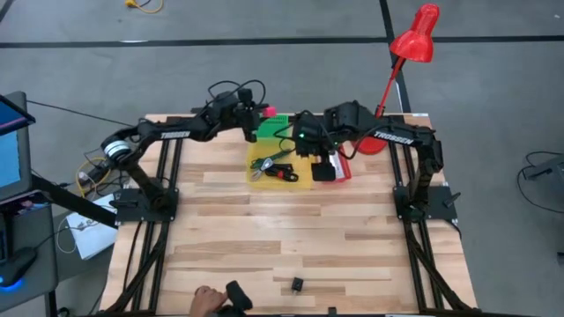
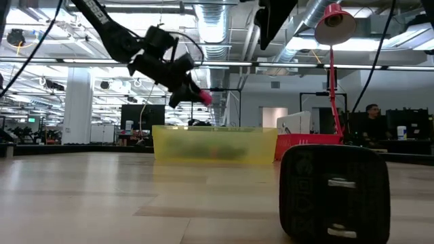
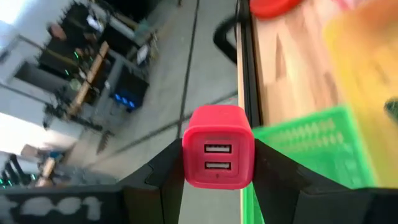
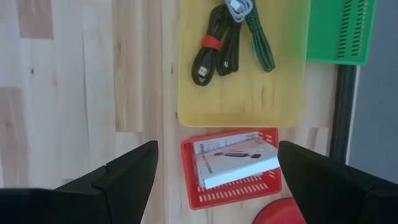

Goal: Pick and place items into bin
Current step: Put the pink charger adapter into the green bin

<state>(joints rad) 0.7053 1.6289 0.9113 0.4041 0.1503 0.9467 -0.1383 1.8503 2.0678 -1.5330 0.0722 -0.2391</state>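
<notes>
My left gripper is shut on a pink USB charger block, up in the air at the table's far edge beside the green bin. In the low view the block hangs above the yellow bin. My right gripper stands open, pointing down, high over the yellow bin and the red basket. The yellow bin holds coiled cables. A white and black box lies in the red basket. My left gripper pinches the pink block by two opposite sides between its two fingers. The face with the two USB ports looks back toward the wrist. The fingers come from the table's left, slanting slightly down. The block is lifted clear of everything.
A black charger lies near the table's front edge and looms large in the low view. A person's hand and a dark object are at the front edge. A red desk lamp stands at the far right corner.
</notes>
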